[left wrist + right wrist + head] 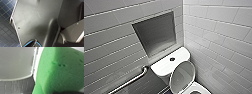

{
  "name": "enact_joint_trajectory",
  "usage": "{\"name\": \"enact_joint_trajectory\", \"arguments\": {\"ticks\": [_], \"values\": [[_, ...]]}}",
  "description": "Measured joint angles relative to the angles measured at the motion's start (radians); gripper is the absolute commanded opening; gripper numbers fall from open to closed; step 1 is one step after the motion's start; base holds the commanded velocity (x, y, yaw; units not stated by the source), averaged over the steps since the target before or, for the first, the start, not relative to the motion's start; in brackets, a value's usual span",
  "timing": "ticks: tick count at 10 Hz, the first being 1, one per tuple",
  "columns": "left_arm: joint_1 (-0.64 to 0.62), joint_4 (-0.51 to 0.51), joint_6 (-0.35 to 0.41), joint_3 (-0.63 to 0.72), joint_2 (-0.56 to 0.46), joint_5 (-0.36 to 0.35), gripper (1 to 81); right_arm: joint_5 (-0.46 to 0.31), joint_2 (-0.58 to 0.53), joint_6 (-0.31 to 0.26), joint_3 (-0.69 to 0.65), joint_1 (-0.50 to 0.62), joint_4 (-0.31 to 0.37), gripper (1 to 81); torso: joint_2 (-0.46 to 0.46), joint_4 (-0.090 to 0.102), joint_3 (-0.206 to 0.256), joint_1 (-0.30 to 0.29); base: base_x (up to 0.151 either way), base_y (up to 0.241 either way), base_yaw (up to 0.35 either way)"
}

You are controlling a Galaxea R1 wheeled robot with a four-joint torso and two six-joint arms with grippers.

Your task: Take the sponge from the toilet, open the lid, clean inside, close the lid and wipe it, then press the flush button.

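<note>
Right tool, as I judge it, is clamped on the small bright green soft sponge (60,72): the pad hangs close before that wrist's camera, resting on no surface, with a white glossy edge and pale wall tiles beyond it, which suits scrubbing inside. Whether the left tool is open or closed I cannot tell; its wrist looks past the robot's own dark plate to a dark blue tiled floor (5,15). Nearest in the head view is the white ceramic oval bowl (202,88); what it holds I cannot make out. Behind it the white glossy oval lid (182,75) stands raised, greyish inner face forward, leaning toward the tank of the white glossy toilet (164,67), so the bowl lies open for cleaning. On the tank top sits the small round dark flush button (172,59). Farther back, a flat grey panel is on the pale tiled wall.
</note>
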Motion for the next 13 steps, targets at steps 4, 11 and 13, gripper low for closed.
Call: {"name": "enact_joint_trajectory", "arguments": {"ticks": [4, 11, 13], "values": [[0.0, 0.0, 0.0, 0.0, -0.01, 0.002, 81.1, -0.141, 0.223, 0.0, -0.211, 0.103, 0.002, 1.0, 0.0, 0.0, 0.0, 0.0, 0.0, 0.0, 0.0], [0.0, -0.001, -0.001, 0.0, -0.016, 0.003, 81.1, -0.335, 0.597, 0.002, -0.777, 0.201, 0.0, 1.0, 0.0, 0.0, 0.0, 0.0, 0.0, 0.0, 0.0], [0.0, -0.001, 0.0, 0.0, -0.017, 0.003, 81.1, -0.352, 0.668, 0.004, -0.879, 0.206, 0.0, 1.0, 0.0, 0.0, 0.0, 0.0, 0.0, 0.0, 0.0]]}}
